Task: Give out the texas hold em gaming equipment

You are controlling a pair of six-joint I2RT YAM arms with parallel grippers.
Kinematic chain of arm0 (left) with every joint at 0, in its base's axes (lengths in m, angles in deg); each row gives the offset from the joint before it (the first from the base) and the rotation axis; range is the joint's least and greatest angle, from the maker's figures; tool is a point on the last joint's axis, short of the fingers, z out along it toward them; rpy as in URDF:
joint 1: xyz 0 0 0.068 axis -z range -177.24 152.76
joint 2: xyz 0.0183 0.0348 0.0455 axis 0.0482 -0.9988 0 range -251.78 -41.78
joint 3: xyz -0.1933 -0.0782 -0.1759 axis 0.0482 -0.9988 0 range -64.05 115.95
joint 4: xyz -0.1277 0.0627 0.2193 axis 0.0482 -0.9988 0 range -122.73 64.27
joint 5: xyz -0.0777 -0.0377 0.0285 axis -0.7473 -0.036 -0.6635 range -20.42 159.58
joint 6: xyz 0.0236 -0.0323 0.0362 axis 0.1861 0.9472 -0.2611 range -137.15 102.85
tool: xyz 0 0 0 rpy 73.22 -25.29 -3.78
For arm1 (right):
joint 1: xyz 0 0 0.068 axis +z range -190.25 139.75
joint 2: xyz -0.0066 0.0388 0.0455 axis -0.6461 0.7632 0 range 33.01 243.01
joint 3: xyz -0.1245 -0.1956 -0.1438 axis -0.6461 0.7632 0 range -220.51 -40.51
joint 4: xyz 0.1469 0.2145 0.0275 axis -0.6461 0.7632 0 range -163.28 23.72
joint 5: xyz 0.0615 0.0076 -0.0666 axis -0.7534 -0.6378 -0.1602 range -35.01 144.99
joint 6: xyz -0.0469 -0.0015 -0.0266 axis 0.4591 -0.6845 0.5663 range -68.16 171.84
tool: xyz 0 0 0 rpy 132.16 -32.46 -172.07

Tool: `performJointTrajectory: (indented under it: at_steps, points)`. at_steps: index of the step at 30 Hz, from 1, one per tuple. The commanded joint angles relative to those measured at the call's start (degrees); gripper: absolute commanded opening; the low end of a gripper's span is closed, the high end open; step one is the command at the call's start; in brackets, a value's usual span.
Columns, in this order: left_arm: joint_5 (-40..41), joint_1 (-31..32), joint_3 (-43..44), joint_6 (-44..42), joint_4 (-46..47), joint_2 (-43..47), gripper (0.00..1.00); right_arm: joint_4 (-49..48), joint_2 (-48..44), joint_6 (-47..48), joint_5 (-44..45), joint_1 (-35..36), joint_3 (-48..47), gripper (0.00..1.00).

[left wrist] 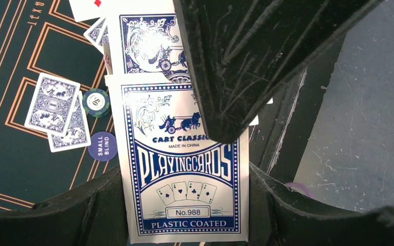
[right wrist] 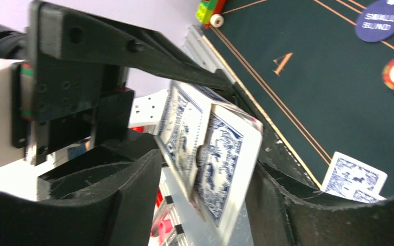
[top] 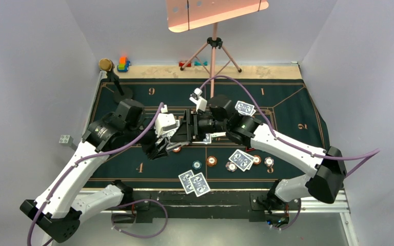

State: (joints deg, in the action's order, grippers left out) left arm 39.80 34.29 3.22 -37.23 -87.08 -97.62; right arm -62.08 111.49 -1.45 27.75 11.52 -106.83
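Observation:
My left gripper (top: 160, 147) is shut on a blue and white playing-card box (left wrist: 184, 169), seen between its fingers in the left wrist view (left wrist: 187, 218). Blue-backed cards (left wrist: 143, 46) stick out of the box top. My right gripper (top: 192, 125) meets it over the mat's middle, and one of its fingers (left wrist: 246, 61) lies over the box. In the right wrist view its jaws (right wrist: 205, 205) stand apart around a protruding card (right wrist: 225, 164). Card pairs (top: 194, 183) (top: 241, 160) (top: 245, 108) and teal (top: 197, 164), orange (top: 212, 161) and pinkish (top: 231, 166) chips lie on the mat. A dark blue "small blind" disc (left wrist: 102, 146) lies beside two cards (left wrist: 51, 102).
A gold-topped black stand (top: 110, 77) and toy blocks (top: 123, 64) sit at the far left corner. A tripod (top: 214, 46) with small blocks (top: 192, 64) stands at the back centre. The green poker mat (top: 123, 166) covers the table between grey walls.

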Motion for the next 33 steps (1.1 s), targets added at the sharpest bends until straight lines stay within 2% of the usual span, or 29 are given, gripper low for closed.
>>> performJointTrajectory:
  at_steps: [1, 4, 6, 9, 13, 15, 18, 23, 27, 30, 33]
  points:
    - [-1.6, -0.2, 2.5, 0.1, 0.7, 0.5, 0.45, -11.7, -0.9, -3.3, -5.5, -0.1, 1.5, 0.59]
    - [-1.6, -0.2, 2.5, -0.1, 0.3, 0.6, 0.48, -13.8, 0.1, -3.7, -6.9, -0.1, 1.3, 0.54]
    - [-1.3, -0.2, 2.7, -0.1, 0.3, 0.7, 0.5, -13.8, 0.7, -3.9, -7.6, -0.1, 1.3, 0.48]
    - [-0.7, -0.2, 3.6, 0.5, -0.1, 0.4, 0.58, -15.2, 1.3, -5.1, -8.7, -0.3, 2.3, 0.33]
    - [-1.4, -0.2, 7.1, 0.9, -2.5, -1.1, 0.63, -16.5, 2.7, -6.3, -10.3, -0.7, 3.0, 0.24]
    - [-1.2, -0.2, 7.2, 0.7, -2.3, -0.7, 0.74, -16.8, 3.0, -6.5, -10.7, -0.8, 3.1, 0.19]
    - [0.5, -0.2, 7.6, 1.0, -2.5, 0.0, 0.99, -15.5, 1.8, -5.8, -10.9, -1.9, 3.9, 0.15]
    - [3.8, -0.5, 10.4, 3.3, -4.2, 0.0, 1.0, -10.7, -4.3, -2.8, -10.6, -5.7, 8.7, 0.14]
    - [0.3, -3.4, 13.6, 4.2, -6.7, -2.1, 1.0, -3.5, -7.1, 2.0, -8.8, -6.9, 11.7, 0.15]
    - [-2.2, -8.8, 14.3, 5.2, -5.6, -3.5, 1.0, 1.1, -5.4, 7.1, -6.8, -6.8, 12.8, 0.14]
    - [-6.3, -18.1, 15.4, 5.9, -4.7, -5.4, 1.0, 1.2, -2.6, 10.8, -4.3, -6.2, 15.4, 0.11]
